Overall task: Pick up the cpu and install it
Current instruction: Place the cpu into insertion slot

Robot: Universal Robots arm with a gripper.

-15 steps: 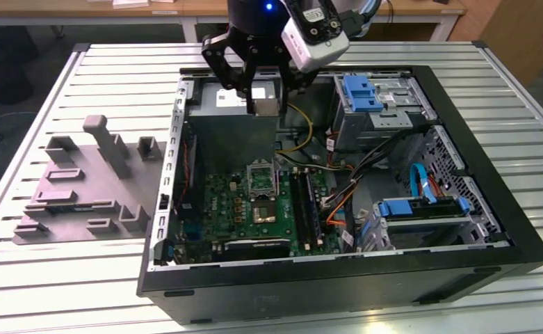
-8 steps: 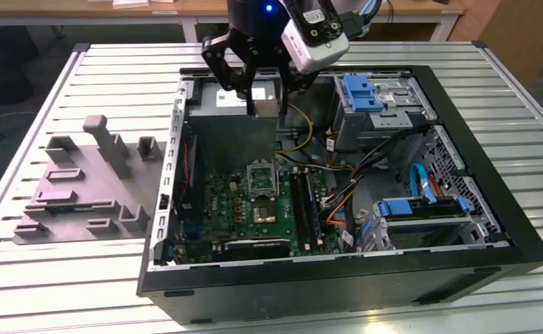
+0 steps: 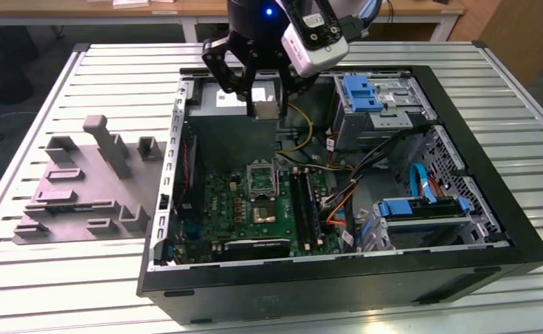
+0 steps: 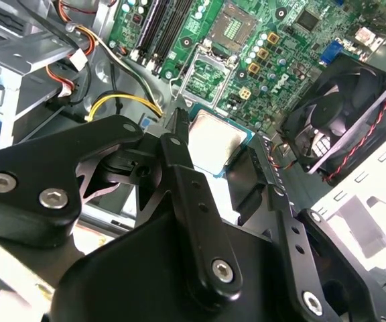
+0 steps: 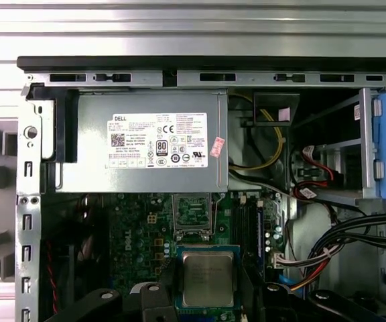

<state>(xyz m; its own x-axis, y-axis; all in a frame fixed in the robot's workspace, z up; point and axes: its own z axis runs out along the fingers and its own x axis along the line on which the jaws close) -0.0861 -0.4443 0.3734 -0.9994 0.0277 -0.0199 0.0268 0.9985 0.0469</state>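
My gripper (image 3: 265, 103) hangs over the back part of the open computer case (image 3: 493, 209), above the motherboard (image 3: 252, 209). Its fingers are shut on the cpu (image 3: 265, 109), a small silvery square chip held flat between them. Both wrist views show the cpu (image 4: 214, 137) (image 5: 208, 278) clamped at two opposite edges by the black fingers (image 4: 179, 144), with its metal top facing the camera. The open cpu socket (image 5: 193, 213) (image 4: 208, 75) lies on the green board below and a little ahead of the chip. In the exterior view the socket (image 3: 261, 179) is lower than the gripper.
A grey power supply box (image 5: 146, 147) with a white label sits at the case's back wall. A black fan (image 4: 340, 127) stands at one side. Blue drive brackets (image 3: 359, 94) and bundled cables (image 3: 345, 188) fill the exterior view's right. A grey fixture plate (image 3: 85, 188) lies outside the case.
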